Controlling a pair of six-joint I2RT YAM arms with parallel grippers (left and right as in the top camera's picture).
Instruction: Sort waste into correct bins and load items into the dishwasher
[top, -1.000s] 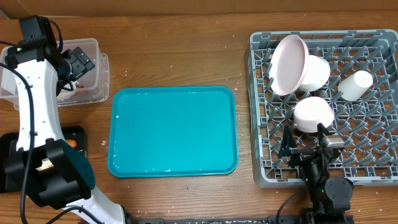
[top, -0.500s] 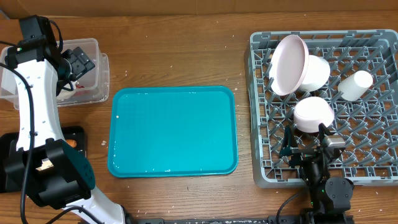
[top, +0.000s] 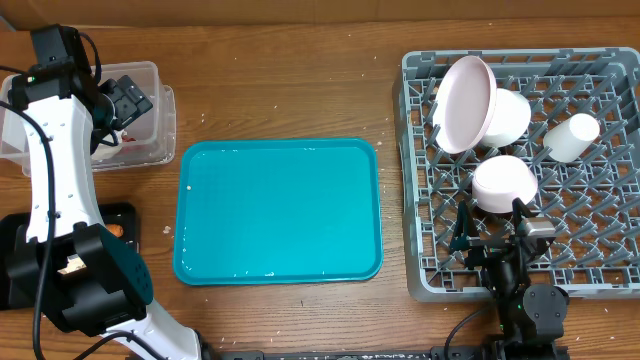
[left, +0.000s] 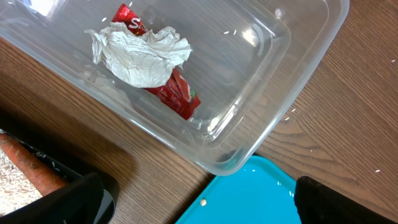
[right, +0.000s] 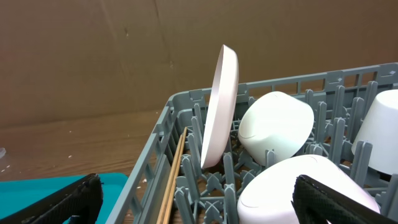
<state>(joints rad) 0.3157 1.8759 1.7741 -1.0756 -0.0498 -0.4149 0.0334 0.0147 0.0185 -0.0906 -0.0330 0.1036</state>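
Observation:
The clear tub (left: 292, 74) holds the crumpled white napkin (left: 143, 56) lying on the red wrapper (left: 179, 94). My left gripper (top: 125, 98) hovers above the tub (top: 165, 105), open and empty; its fingers (left: 199, 205) frame the tub's near corner. The carrot (left: 25, 171) and rice lie in the black tray (top: 8, 262). The grey dish rack (top: 412, 170) holds the plate (top: 462, 100) on edge, two bowls (top: 508, 115) (top: 503, 183) and the cup (top: 571, 137). My right gripper (top: 490, 222) is open and empty at the rack's front, facing the plate (right: 221, 106) and bowls (right: 277, 124).
The teal serving tray (top: 278, 210) lies mid-table with a small crumb (left: 203, 201) at its corner. Wooden chopsticks (right: 174, 180) lie along the rack's left wall. A cardboard wall stands behind the table.

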